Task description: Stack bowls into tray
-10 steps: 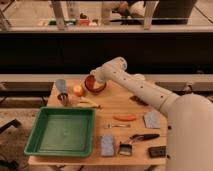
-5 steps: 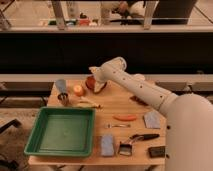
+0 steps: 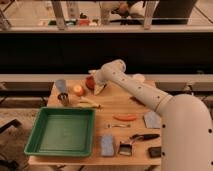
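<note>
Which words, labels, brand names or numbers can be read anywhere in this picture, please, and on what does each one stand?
None can be read.
The green tray shows no print.
The red-orange bowl at the gripper, at the back of the table, shows no label.
The metal cup, the sponge and the white arm show no marks.
Any small print would be too blurred to tell.

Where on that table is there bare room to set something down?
Inside the green tray, and on bare wood between the tray and the orange carrot. It is crowded at the back left, where the gripper is at the red-orange bowl, beside the metal cup.
</note>
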Available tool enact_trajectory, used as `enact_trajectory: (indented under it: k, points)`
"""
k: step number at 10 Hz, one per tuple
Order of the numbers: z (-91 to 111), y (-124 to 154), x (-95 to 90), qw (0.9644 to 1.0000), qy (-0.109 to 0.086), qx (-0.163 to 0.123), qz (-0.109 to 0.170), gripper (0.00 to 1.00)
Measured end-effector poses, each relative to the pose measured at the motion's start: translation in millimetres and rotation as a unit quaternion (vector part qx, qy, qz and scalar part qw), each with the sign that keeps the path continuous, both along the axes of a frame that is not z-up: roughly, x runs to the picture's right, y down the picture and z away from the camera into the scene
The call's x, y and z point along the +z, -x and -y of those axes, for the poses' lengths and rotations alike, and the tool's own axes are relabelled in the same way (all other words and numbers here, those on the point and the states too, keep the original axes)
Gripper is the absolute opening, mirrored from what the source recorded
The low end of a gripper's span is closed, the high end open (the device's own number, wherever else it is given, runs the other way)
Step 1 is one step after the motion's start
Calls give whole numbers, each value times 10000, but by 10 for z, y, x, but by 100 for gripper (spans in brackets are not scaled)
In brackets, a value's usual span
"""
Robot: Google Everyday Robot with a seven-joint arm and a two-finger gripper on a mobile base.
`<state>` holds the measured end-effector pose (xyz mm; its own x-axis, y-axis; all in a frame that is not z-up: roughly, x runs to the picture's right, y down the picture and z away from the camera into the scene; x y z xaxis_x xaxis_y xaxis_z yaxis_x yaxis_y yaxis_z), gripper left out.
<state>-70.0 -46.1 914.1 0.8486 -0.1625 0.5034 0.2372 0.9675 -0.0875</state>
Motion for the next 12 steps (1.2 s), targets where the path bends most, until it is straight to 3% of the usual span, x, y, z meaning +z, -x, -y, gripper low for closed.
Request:
enact_trajectory:
  k: [3, 6, 8, 10, 12]
  points:
    - [-132, -188, 224, 9995, 231, 123, -173, 80]
    - [-355, -355, 530, 9972, 595, 231, -378, 80]
    - [-377, -401, 601, 9963, 691, 295, -426, 80]
    - [-332, -376, 592, 9967, 626, 363, -369, 67]
    - [-259, -364, 556, 9969, 551, 457, -325, 45]
